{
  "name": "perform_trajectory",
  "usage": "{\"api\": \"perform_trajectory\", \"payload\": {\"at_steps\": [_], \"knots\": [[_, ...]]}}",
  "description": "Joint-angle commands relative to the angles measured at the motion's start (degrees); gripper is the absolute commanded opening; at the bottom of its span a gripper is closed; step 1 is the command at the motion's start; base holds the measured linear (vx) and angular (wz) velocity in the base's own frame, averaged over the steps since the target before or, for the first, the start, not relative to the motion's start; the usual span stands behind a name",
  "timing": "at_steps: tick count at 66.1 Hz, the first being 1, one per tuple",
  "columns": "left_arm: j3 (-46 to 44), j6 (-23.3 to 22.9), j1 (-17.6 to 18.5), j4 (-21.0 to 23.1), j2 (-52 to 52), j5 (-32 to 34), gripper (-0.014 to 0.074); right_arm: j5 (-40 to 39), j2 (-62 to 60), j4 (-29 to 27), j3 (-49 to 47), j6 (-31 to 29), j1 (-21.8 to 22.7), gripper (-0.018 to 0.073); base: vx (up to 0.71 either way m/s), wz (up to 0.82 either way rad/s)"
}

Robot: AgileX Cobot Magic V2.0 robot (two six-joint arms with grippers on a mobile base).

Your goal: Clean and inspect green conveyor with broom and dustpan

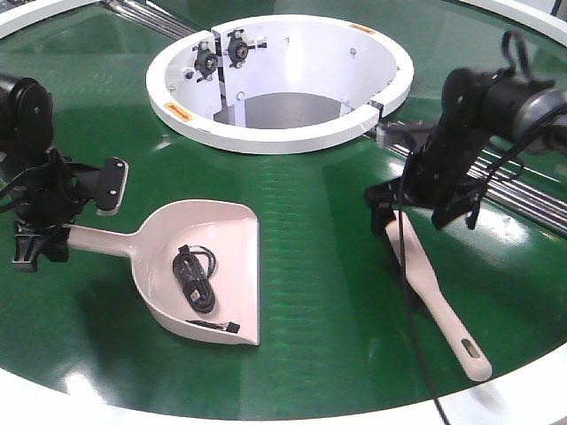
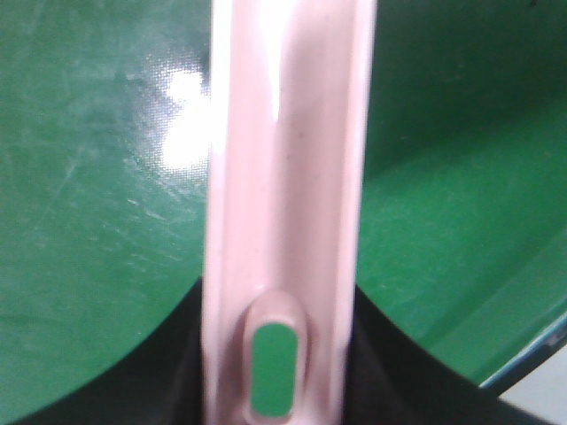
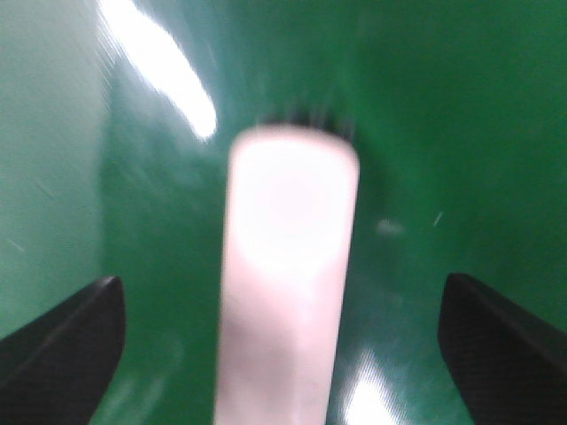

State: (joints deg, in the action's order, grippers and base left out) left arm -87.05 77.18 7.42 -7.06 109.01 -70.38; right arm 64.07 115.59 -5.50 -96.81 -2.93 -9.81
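Broom (image 1: 434, 297) lies flat on the green conveyor (image 1: 328, 274) in its near right part. Its long axis runs from the bristle end, under the right gripper (image 1: 423, 209), toward the near right rim, where the hang hole is. The fingers of this gripper stand wide apart, one at each side of the beige back, touching nothing. The jaw thus crosses the axis and, I judge, only lowering and closing is needed. The dustpan (image 1: 232, 226) rests well apart toward the left edge, flat lip turned to the broom. The left gripper (image 1: 64, 232) seems clamped on its handle end, since dark fingers meet both sides in the wrist view. A black cable (image 1: 195, 279) lies inside.
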Motion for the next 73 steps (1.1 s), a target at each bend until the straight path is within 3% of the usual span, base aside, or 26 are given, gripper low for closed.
{"api": "perform_trajectory", "payload": {"at_steps": [1,10,20,32,42,52,73], "knots": [[-1.7,-1.0,0.5,1.0,-3.5,-1.8,-0.0008,-5.6,-6.8,-0.5,-1.1,-1.2,0.4,0.0696,0.00,0.00],[-1.7,-1.0,0.5,1.0,-3.5,-1.8,-0.0008,-15.0,-13.3,-0.5,3.1,-4.7,0.4,0.0676,0.00,0.00],[-1.7,-1.0,0.5,1.0,-3.5,-1.8,-0.0008,-26.8,-24.2,-0.4,14.5,-7.1,0.4,0.0633,0.00,0.00],[-1.7,-1.0,0.5,1.0,-3.5,-1.8,-0.0008,-38.4,-39.1,-0.4,30.4,-8.0,0.4,0.0512,0.00,0.00],[-1.7,-1.0,0.5,1.0,-3.5,-1.8,-0.0008,-47.0,-52.9,-0.5,43.8,-7.9,0.4,0.0300,0.00,0.00],[-1.7,-1.0,0.5,1.0,-3.5,-1.8,-0.0008,-53.1,-65.2,-0.5,55.6,-7.9,0.4,-0.0014,0.00,0.00],[-1.7,-1.0,0.5,1.0,-3.5,-1.8,-0.0008,-55.7,-81.6,-0.4,64.7,-7.8,0.4,-0.0008,0.00,0.00]]}}
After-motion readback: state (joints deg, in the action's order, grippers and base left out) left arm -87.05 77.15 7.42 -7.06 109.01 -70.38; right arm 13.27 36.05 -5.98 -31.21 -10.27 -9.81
